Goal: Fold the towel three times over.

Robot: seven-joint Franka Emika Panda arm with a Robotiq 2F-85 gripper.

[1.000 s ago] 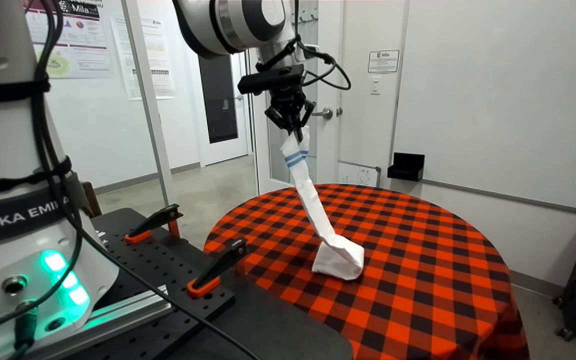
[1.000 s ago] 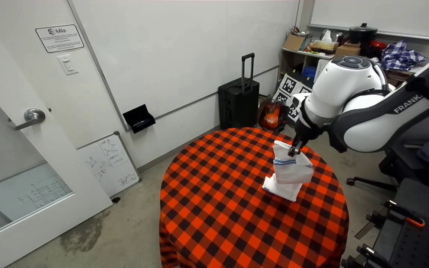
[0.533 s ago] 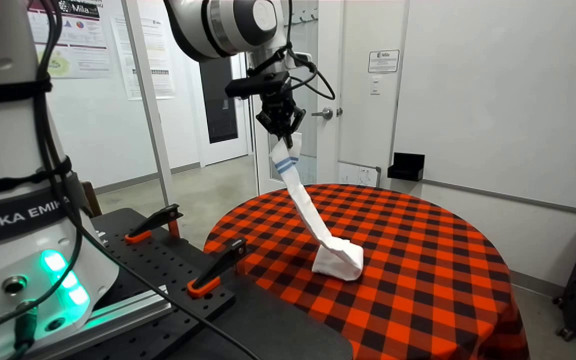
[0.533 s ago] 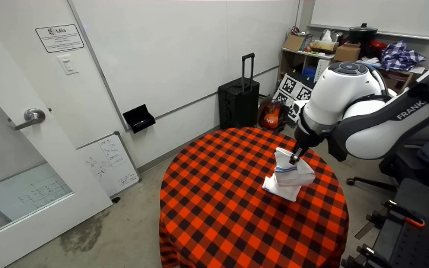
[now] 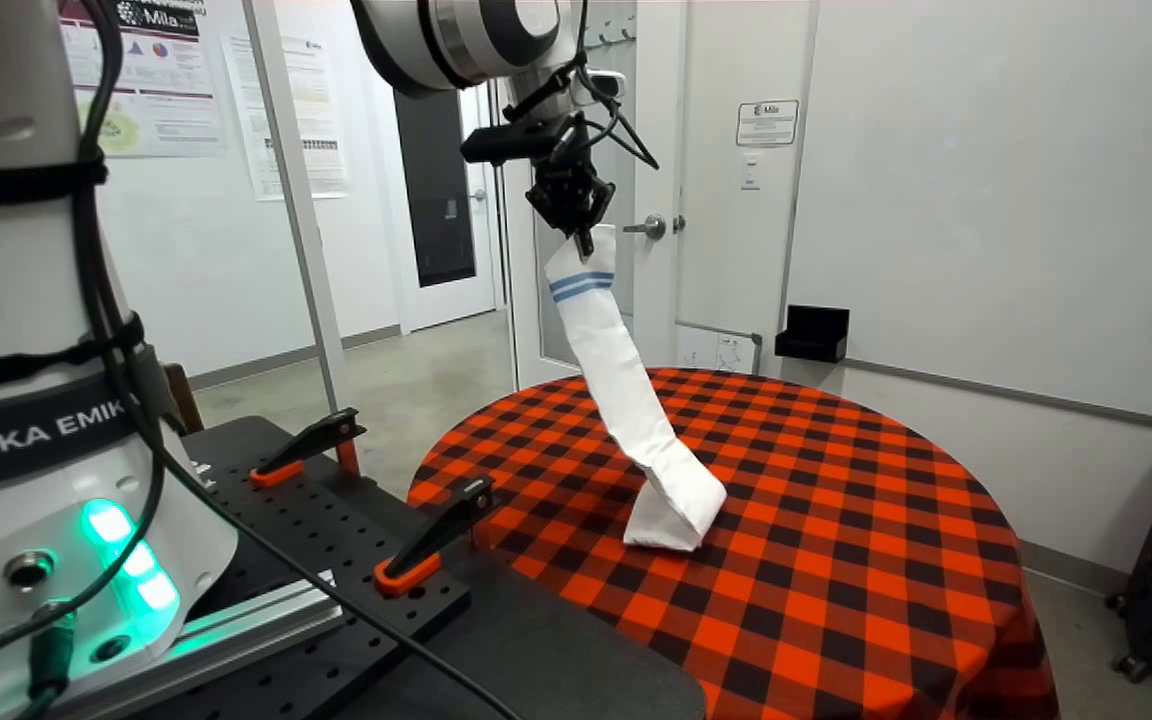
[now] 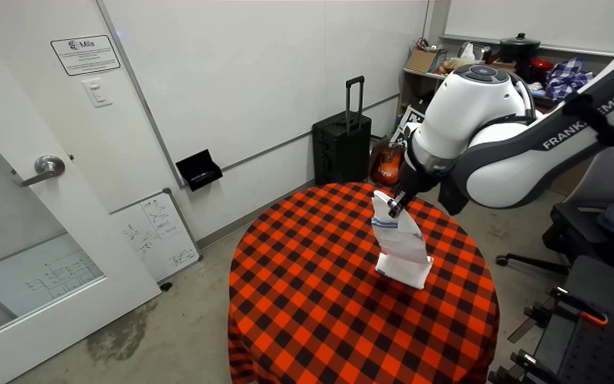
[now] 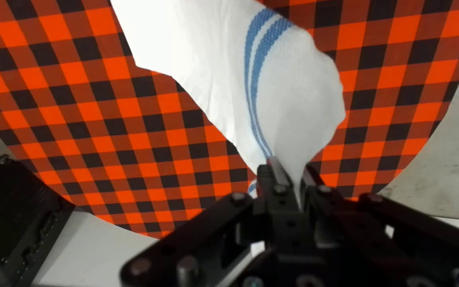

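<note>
Wrist view: we see the claw pinching the white towel near its blue stripes, the held end gathered tightly as it runs into the grip. In both exterior views the claw stands higher than half a second earlier, and the towel beneath it hangs straighter; in an exterior view, the raised stretch now shows a broader face, while the loop at its foot looks tighter. The lower part lies in the same place on the checked worktop. We read the change as slack coming out of the towel before the held end goes across, so a fold seems under way but not yet laid. How many layers lie at the bottom we cannot tell, so we put no count on the folds already made. The next move, in our judgement, calls for swinging the end over the lower part and lowering it gently; more upward pull could drag that part loose or set it askew.
</note>
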